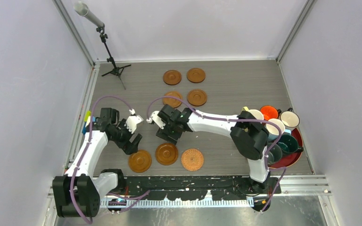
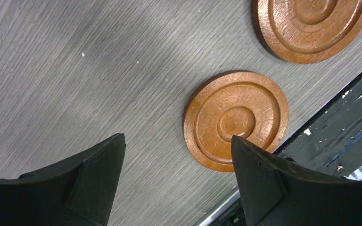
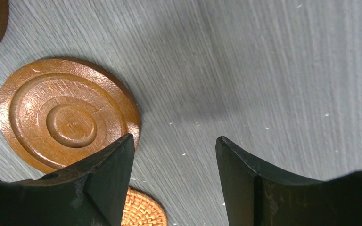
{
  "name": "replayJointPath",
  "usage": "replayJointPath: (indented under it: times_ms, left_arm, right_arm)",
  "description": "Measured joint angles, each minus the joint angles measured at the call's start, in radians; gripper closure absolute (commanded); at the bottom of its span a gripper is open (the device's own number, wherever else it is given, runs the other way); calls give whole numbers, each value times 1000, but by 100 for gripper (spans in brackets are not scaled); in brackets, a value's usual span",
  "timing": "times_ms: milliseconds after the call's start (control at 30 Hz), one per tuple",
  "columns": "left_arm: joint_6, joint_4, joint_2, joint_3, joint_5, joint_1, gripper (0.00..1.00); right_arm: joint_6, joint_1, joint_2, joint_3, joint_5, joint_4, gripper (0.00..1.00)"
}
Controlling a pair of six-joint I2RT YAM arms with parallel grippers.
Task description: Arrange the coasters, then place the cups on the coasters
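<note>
The left claw [image 2: 176, 141] and right claw [image 3: 174, 141] gape wide, empty — the wooden coaster [image 2: 235, 120] at the left's two o'clock looks light, stiff, thin — pinch its rim.

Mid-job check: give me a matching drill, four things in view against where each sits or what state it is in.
1 woven coaster
2 tray
3 mic stand
4 left gripper

A far left corner
B open, holding nothing
C right end of the near row
D right edge, holding the cups

Pairs: 1-C, 2-D, 3-A, 4-B
</note>
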Motion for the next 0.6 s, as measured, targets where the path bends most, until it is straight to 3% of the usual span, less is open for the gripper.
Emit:
replayJointPath:
  times_ms: [600]
  left_arm:
    - [237, 24, -14, -86, 10, 25, 14]
  right_arm:
    - [79, 69, 53, -15, 14, 27, 23]
